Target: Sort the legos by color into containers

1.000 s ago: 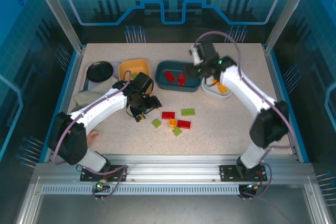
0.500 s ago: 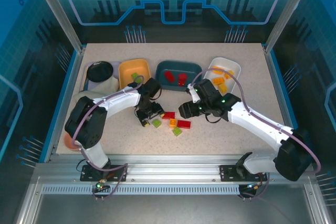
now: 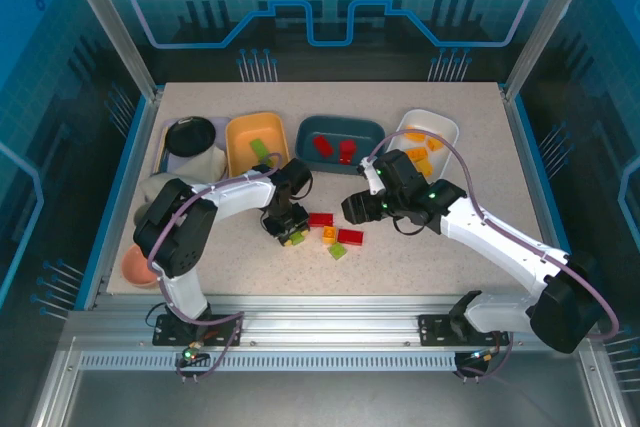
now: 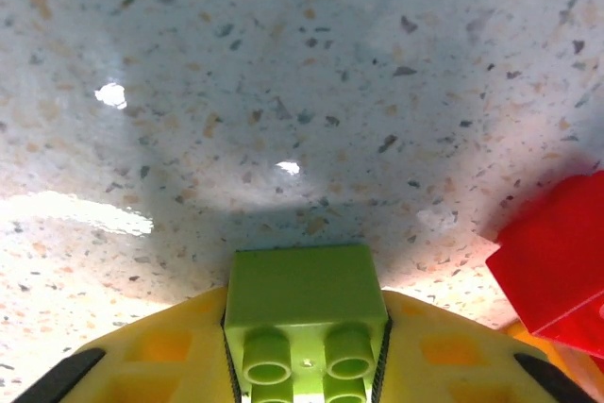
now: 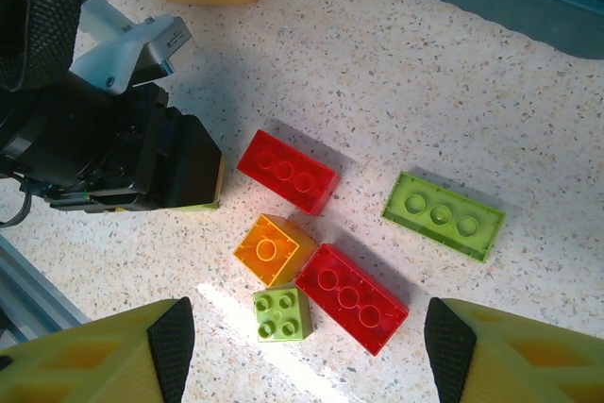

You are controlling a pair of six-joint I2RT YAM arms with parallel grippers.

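Here we see the left claw [image 3: 288,227] clenched on a green brick [image 4: 307,304] down at the desk [image 4: 283,92]. The right claw [image 5: 309,342] hangs released above five loose bricks [image 5: 351,297], near the yellow tub [image 3: 243,147], teal tub [image 3: 365,142] and white tub [image 3: 445,132].

You're looking at a speckled beige table [image 3: 470,117] with a blue lip, and slanted aluminium posts [image 3: 105,17] rise from its far corners. Behind the table is a blue translucent panel [image 3: 330,7] with a gear-and-circuit print, and a slotted aluminium rail [image 3: 330,332] runs along its near edge. The light is hard and leaves glare spots [image 4: 111,94] on the tabletop.
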